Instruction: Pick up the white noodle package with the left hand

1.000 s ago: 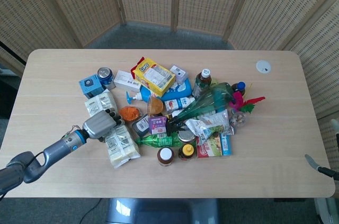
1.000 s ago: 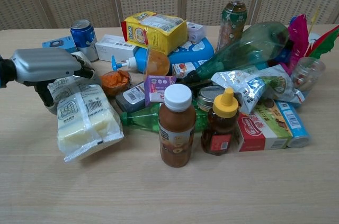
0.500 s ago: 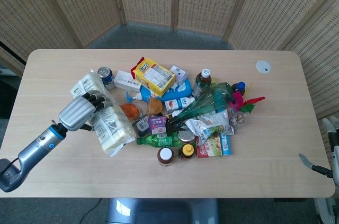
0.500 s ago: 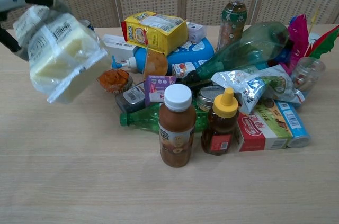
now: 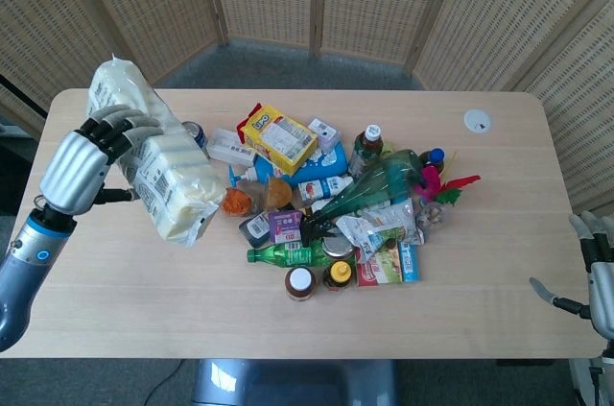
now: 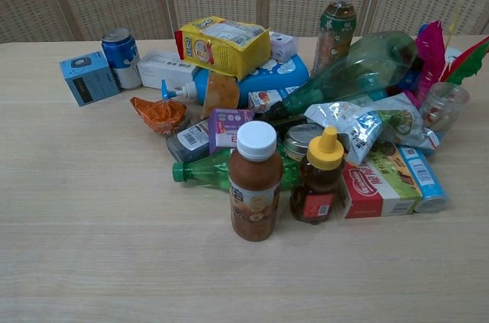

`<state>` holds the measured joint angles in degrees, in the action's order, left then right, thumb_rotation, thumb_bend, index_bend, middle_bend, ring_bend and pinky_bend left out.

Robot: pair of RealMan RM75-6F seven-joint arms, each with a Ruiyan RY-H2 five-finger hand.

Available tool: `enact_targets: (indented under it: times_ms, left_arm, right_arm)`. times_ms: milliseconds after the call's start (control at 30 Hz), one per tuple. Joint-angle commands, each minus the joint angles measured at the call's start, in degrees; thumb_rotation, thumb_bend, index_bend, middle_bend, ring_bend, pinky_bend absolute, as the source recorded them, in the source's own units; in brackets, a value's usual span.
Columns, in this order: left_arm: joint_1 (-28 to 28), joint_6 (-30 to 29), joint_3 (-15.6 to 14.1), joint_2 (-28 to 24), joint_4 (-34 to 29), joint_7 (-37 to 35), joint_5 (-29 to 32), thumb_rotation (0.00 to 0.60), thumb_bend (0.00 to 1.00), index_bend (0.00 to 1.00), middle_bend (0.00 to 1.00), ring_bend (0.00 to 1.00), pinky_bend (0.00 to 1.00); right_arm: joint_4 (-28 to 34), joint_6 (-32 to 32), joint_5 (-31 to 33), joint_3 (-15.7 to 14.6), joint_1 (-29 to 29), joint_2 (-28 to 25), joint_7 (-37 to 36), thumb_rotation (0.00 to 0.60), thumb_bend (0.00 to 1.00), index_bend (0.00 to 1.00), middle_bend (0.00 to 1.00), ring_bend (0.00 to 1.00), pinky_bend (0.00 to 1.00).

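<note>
The left hand (image 5: 75,168) grips the white noodle package (image 5: 161,168), fingers wrapped over its upper part; the package hangs tilted in the air above the left part of the table (image 5: 115,300), clear of the pile, and shows only in the head view. Beside it on the table lie an orange snack pouch (image 6: 160,114), a blue can (image 6: 121,56) and a small blue box (image 6: 89,77), just left of the heap. The heap holds a yellow box (image 6: 221,44) on top, a white carton (image 6: 168,68), a green bottle lying flat (image 6: 221,171), a large green bottle on its side (image 6: 359,67), a tea bottle (image 6: 335,25) upright, a brown drink with a white cap (image 6: 255,182) and a honey bottle (image 6: 318,178) standing in front. The right hand (image 5: 597,276) sits at the table's right edge, only partly in view, its fingers spread open.
</note>
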<state>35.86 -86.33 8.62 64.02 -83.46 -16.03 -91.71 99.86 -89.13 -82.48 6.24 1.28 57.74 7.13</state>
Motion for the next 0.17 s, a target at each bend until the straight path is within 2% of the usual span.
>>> enact_targets:
  times_ms: [33,167]
  left_arm:
    - [-0.4,-0.5,0.7,-0.2,-0.7,0.4,0.1,0.6,0.17,0.51,0.41,0.62,0.5]
    - [-0.7,-0.2,1.0,0.1,-0.8,0.6,0.0,0.6,0.17,0.52,0.42,0.62,0.49]
  right_arm:
    - [-0.1,-0.1,0.1,0.0,-0.1,0.1,-0.2,0.385,0.18,0.0,0.0,0.0,0.0]
    - [-0.1,0.2,-0.1,0.2,0.2,0.1,-0.1,0.388,0.18,0.0,0.0,0.0,0.0]
